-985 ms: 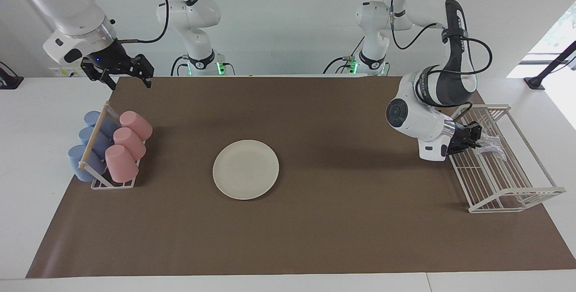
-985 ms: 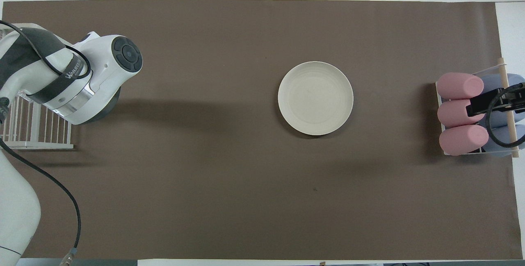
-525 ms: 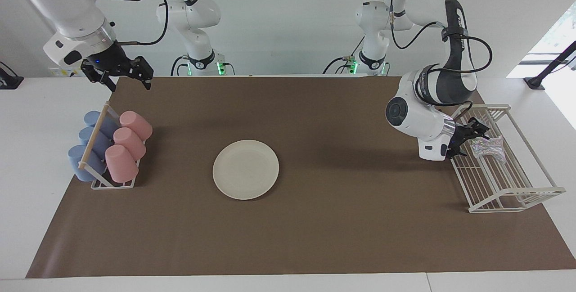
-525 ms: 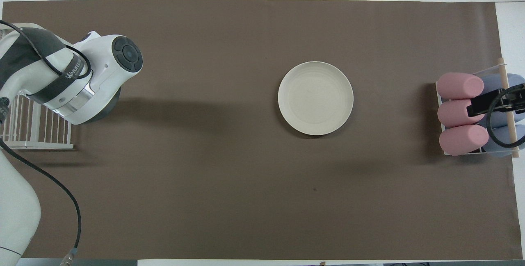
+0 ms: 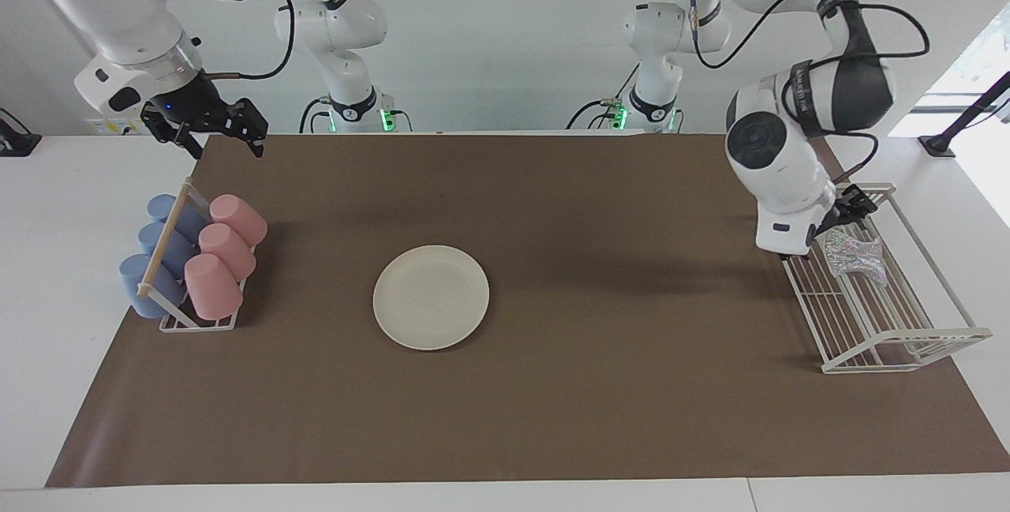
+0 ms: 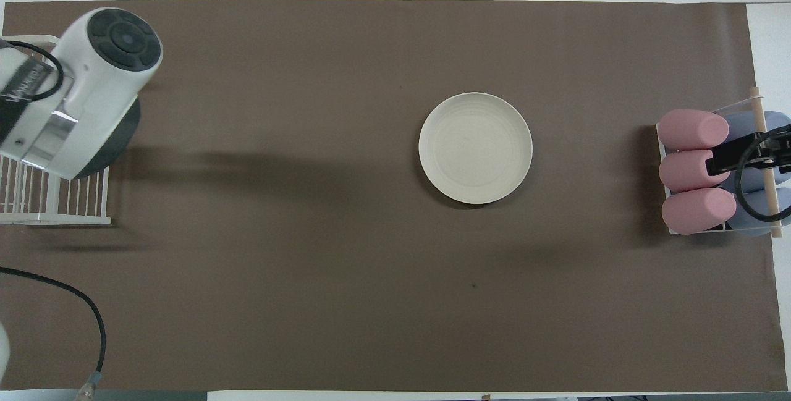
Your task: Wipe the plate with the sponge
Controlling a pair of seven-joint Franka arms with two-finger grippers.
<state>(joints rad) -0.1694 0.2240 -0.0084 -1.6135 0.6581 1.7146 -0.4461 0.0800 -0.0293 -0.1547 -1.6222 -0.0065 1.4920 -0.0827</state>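
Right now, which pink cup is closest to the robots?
The pink plastic cup at the rack's robot end. The two other pink cups lie farther from the robots, and the middle one lies nearest the right end effector.

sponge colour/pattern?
Silvery, glittery speckle; the sponge lies in the wire rack. Best seen in the facing view.

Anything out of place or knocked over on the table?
Nothing stands out. The plate lies flat and bare mid-mat, the cups lie tidily in their holder, and the sponge sits in the wire rack at the left end effector. The right end effector waits above the cups' end.
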